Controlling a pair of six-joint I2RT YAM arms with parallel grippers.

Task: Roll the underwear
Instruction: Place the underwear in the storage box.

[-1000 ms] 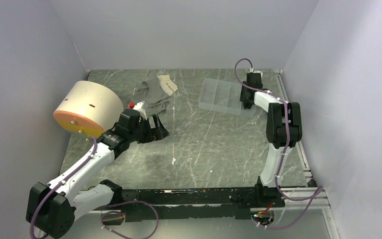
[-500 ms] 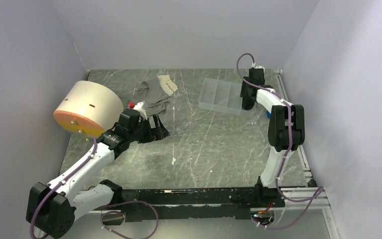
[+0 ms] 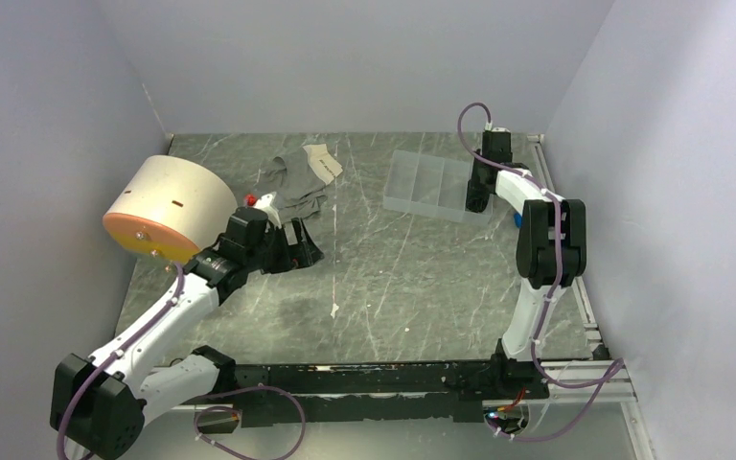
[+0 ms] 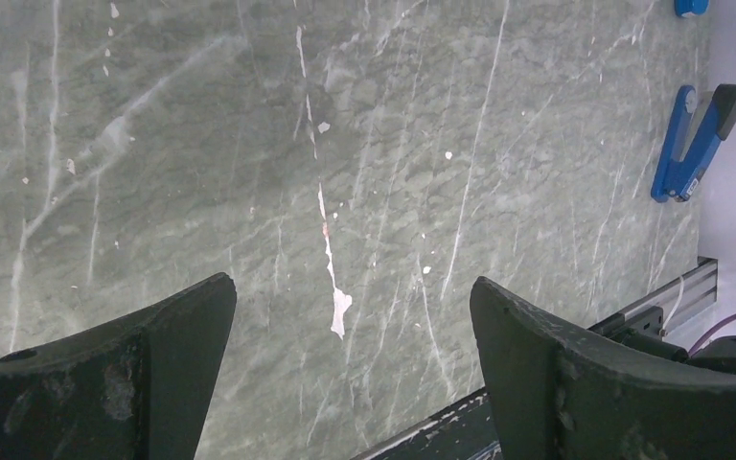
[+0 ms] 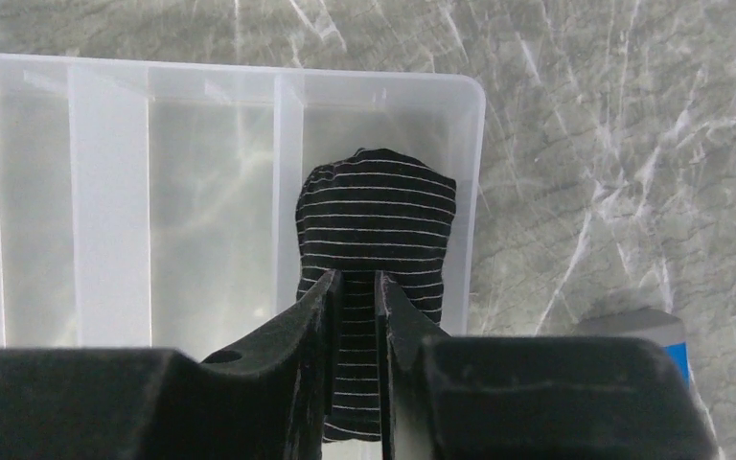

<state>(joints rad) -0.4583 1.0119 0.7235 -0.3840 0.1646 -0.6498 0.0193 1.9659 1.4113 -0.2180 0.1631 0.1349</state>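
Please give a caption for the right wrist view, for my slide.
Right hand pinches striped underwear in the tray's end compartment.

On the tabletop (image 3: pixel 412 278), a divided tray (image 3: pixel 422 182) is set at 1 o'clock, with rolled underwear (image 5: pixel 376 225) lodged in its rightmost compartment. A heap of underwear (image 3: pixel 297 177) is placed at 11 o'clock, a drum (image 3: pixel 168 206) at 10 o'clock, and a clip (image 4: pixel 695 144) at 2 o'clock.

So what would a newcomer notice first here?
A black striped roll sits in the end compartment of the tray at far right, with the right gripper nearly closed on it. At far left, a big beige drum sits beside a grey pile, the left gripper open nearby.
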